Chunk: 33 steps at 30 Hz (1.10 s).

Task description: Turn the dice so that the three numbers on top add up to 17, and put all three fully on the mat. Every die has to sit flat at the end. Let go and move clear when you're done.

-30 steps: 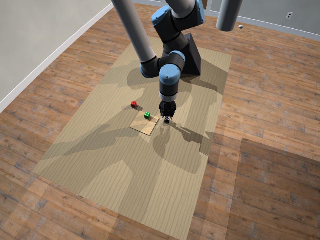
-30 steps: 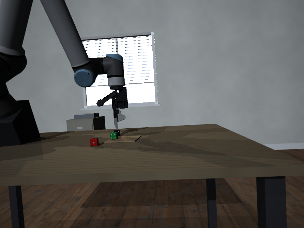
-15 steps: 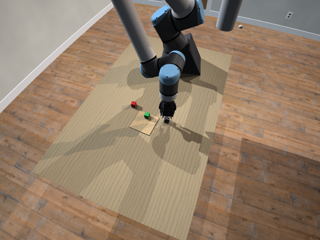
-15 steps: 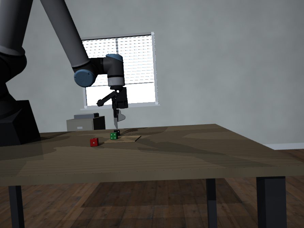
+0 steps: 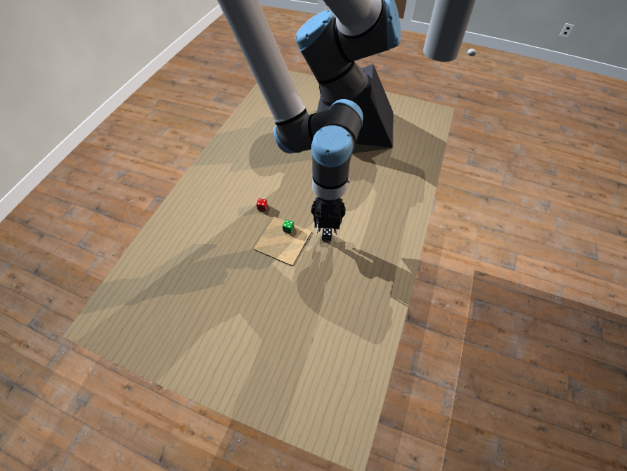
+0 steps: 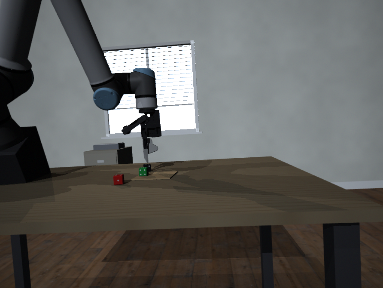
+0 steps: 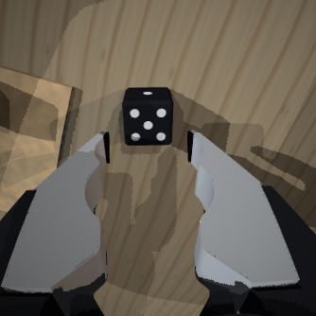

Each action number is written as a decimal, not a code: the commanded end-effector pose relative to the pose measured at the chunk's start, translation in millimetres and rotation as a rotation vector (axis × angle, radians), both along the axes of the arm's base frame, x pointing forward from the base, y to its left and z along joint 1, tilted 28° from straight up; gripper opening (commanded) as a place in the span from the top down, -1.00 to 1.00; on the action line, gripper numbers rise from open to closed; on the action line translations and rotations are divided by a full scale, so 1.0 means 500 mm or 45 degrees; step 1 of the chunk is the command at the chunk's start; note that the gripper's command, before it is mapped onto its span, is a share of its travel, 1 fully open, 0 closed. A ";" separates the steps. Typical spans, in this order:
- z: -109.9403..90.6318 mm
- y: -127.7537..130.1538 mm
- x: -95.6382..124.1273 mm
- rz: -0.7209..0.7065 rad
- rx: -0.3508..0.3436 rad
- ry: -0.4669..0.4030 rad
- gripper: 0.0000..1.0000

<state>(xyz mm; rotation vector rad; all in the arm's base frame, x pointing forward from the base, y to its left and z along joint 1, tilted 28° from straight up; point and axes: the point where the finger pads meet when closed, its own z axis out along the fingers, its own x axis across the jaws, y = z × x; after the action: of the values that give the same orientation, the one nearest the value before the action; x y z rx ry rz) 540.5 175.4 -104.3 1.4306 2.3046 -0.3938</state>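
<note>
Relative to the mat: the black die sits just beside it on the counter, under open jaws; the green die is on it, the red off it.

In the top view, one die is placed on the table just beyond the jaws. To their left, the mat is laid, with a second die set on it; farther left, a third is placed off it.
</note>
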 end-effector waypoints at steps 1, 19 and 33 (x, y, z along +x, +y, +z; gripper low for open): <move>0.000 0.000 0.001 0.000 0.000 -0.001 0.44; -0.045 -0.022 0.010 0.000 0.000 -0.001 0.44; -0.061 -0.030 0.014 0.000 0.000 -0.001 0.44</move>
<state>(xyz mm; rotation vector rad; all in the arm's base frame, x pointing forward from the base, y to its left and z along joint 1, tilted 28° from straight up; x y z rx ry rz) 546.9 160.3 -135.0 1.4307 2.3046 -0.3939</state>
